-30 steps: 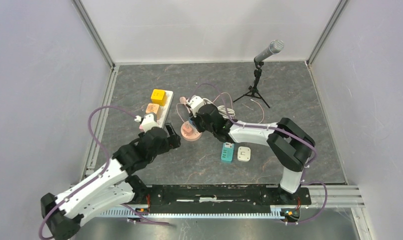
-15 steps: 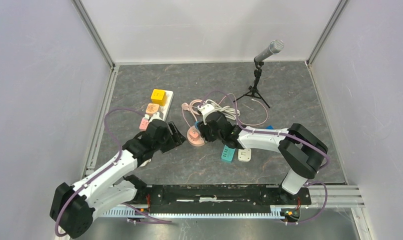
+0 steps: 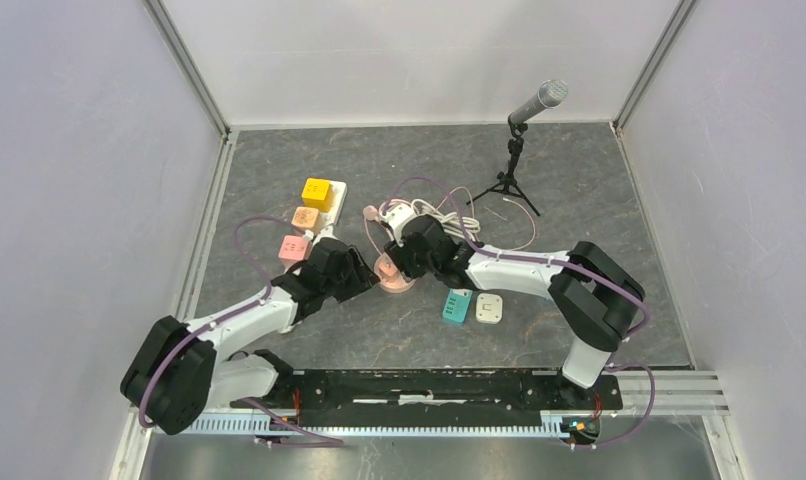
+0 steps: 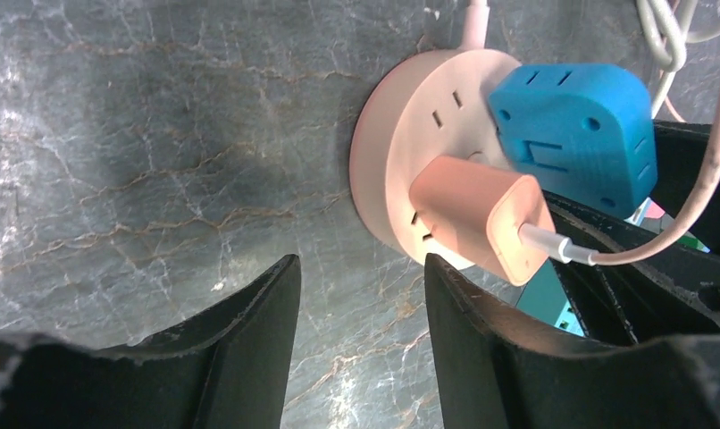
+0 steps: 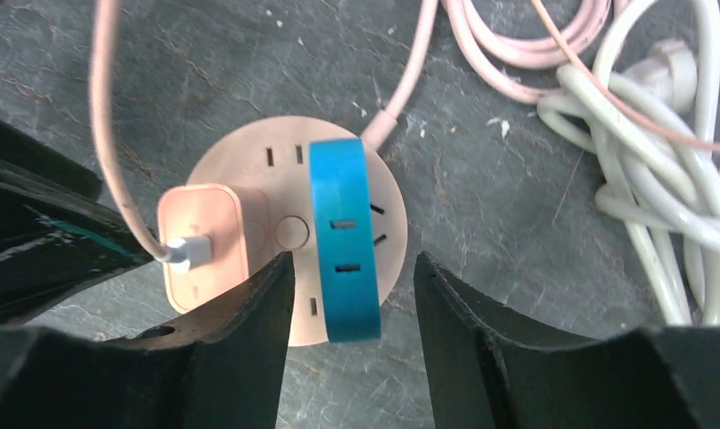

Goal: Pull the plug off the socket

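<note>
A round pink socket lies on the grey floor. Two things are plugged into it side by side: a blue plug and a pink charger with a pink cable. My right gripper is open and straddles the blue plug's near end, with a gap on each side. In the left wrist view the blue plug stands beyond the pink charger. My left gripper is open just left of the socket, with only bare floor between its fingers.
A white power strip with yellow, orange and pink blocks lies at the back left. Coiled white and pink cables lie behind the socket. A teal adapter and a white one sit to the near right. A microphone tripod stands at the back.
My right gripper has gone from shut to open over the blue plug. My left gripper narrowed and moved right, up to the socket. The socket slid slightly nearer.
</note>
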Robot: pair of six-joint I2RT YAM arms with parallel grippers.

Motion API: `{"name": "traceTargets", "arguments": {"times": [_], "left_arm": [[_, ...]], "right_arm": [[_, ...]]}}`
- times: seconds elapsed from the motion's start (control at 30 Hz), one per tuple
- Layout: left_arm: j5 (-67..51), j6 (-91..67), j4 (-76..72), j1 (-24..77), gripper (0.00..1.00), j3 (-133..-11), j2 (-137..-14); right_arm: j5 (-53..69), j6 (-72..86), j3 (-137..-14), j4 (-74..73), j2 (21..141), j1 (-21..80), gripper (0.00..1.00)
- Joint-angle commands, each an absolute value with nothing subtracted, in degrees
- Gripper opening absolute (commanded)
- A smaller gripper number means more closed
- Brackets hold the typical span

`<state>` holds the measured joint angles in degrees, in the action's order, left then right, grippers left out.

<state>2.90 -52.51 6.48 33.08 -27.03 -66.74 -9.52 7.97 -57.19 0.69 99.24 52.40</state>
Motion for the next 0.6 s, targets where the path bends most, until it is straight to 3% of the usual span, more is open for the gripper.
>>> {"name": "traceTargets", "arguments": {"times": [0.0, 0.07, 0.27, 0.57], "left_arm": [[4.79, -50.66, 0.70, 32.42, 0.59, -27.29, -67.98], [4.23, -51.05, 0.64, 31.77, 0.58, -27.25, -69.21], [1.09, -51.76, -3.25, 30.94, 0.54, -26.54, -72.79], [-1.64, -49.70, -4.04, 30.76, 0.44, -29.89, -77.22]], "right_arm": [[-7.35, 3.56, -60.90, 3.27, 100.35, 52.64, 0.55], [-6.18, 2.76, -61.00, 4.65, 100.54, 52.60, 0.51], [-5.78, 3.91, -61.96, 4.87, 102.15, 52.63, 0.23], [-4.74, 5.47, -62.35, 5.12, 102.30, 52.65, 0.01]]}}
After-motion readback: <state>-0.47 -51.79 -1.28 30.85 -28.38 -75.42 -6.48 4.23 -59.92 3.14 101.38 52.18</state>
